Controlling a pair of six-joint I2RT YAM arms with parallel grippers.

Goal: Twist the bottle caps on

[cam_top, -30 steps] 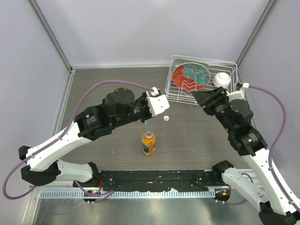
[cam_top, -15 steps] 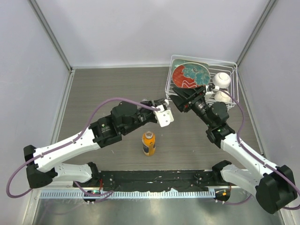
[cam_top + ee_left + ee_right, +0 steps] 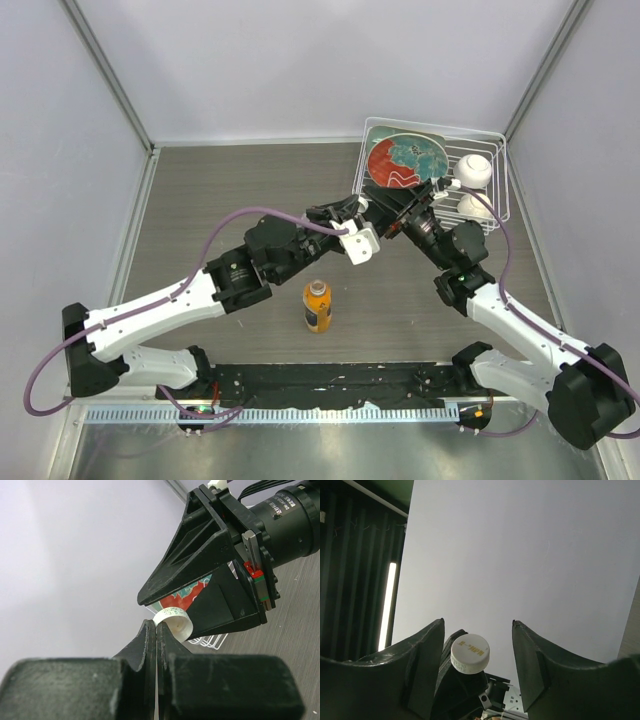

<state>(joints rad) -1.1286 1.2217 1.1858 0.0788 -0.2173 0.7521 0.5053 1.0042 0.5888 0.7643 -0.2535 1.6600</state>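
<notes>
1. The left gripper (image 3: 155,628) pinches the white cap (image 3: 175,622) by its rim, jaws almost together, up off the table (image 3: 230,190).
2. The right gripper (image 3: 477,625) faces it with its jaws apart. The cap sits between them and touches neither.
3. The orange bottle (image 3: 318,305) stands upright on the table, nearer the arm bases.

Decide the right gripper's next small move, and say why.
Probably close the right gripper on the cap. The left gripper is shut on the cap's rim and holds it up between the right jaws, which stand open on either side without touching it. That looks like a handover. The bottle stands apart, apparently uncapped.
</notes>
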